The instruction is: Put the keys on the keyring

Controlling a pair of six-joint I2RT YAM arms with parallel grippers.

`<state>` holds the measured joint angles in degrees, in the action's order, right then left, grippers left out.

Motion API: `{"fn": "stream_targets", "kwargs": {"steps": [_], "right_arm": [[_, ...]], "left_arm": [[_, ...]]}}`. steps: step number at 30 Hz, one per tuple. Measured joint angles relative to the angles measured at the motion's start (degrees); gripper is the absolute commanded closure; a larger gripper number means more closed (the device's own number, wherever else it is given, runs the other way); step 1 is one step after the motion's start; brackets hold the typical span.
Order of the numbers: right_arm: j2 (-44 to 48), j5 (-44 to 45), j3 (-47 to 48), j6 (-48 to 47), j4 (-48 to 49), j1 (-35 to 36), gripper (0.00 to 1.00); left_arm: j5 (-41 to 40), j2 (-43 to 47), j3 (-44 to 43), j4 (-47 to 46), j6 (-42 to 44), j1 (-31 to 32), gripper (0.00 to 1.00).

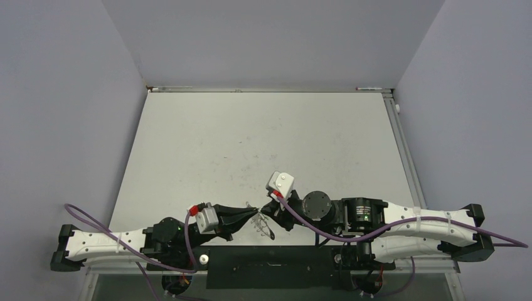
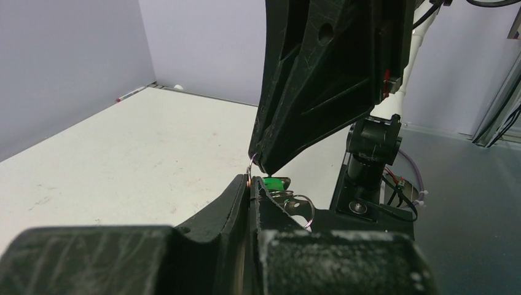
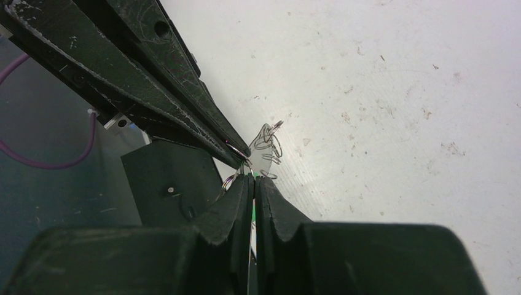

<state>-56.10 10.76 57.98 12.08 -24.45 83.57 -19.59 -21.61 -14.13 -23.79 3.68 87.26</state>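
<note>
— While the key (image 2: pixel 274 182), a speck of bright green, sits just past the meeting fingertips, which step is this?

— Threading, by the look of it, and not yet done. The ring (image 3: pixel 266 146), clear plastic with small wire loops on its rim, hangs between the two tips, high over the near edge of the table (image 1: pixel 263 138).

— Who holds what?

— The left gripper (image 2: pixel 252 182) is pressed shut, with a thin wire of the ring seemingly pinched in it. The right gripper (image 3: pixel 254 179) is clamped shut too. A green sliver in its slit suggests it has the key, though that is not certain.

— What does the next move call for?

— Likely a fine nudge: the key's looped head must be steered onto the wire without either grip slackening.

— And the arms?

— The left arm (image 1: pixel 100 241) and right arm (image 1: pixel 426 226) reach inward from their bases, raised and stretched, with the tips almost nose to nose.
</note>
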Motion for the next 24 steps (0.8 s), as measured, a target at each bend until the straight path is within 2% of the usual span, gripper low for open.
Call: {"fn": "stream_targets", "kwargs": {"steps": [24], "right_arm": [[-0.1,0.4,-0.8,2.2,1.6,-0.4,0.95]], "left_arm": [[0.4,6.0,2.3,-3.9,-0.1,0.0,1.0]]}}
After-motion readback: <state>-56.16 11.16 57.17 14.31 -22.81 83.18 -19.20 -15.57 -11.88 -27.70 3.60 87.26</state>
